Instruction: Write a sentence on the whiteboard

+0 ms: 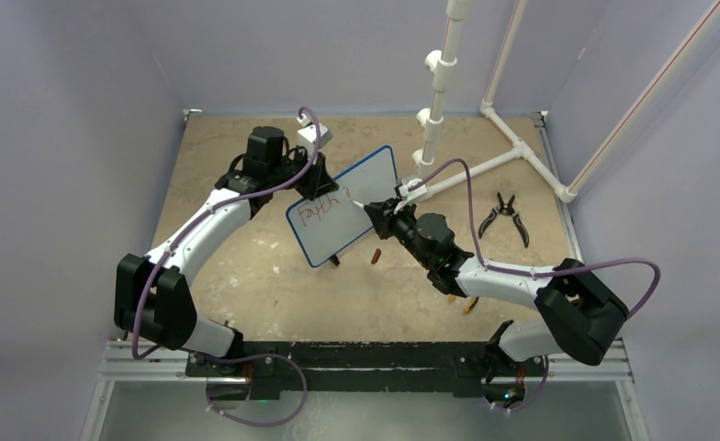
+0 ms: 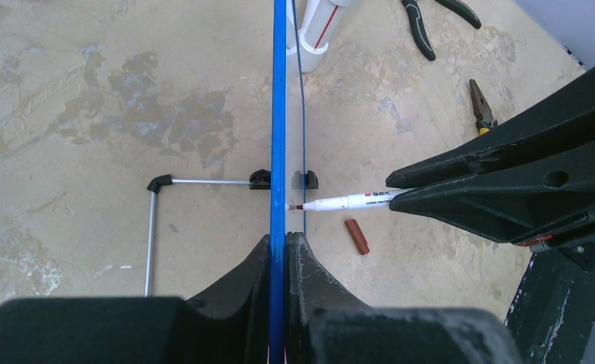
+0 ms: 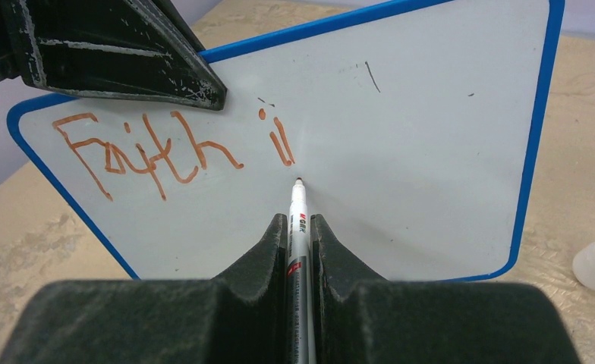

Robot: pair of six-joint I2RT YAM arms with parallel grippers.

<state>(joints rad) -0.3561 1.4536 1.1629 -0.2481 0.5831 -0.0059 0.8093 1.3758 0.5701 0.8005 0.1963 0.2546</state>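
The left end effector is clenched on the whiteboard edge, holding it upright over the surface. The right end effector grasps a marker, its tip at the whiteboard's face just below the sentence, which reads "Faith i".

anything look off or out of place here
Minor things only. A red-brown marker cap lies loose on the table near the whiteboard. A few stray dark marks sit on the board, up and right of the red writing and not part of it. Black pliers lie on the table, apart from the work.
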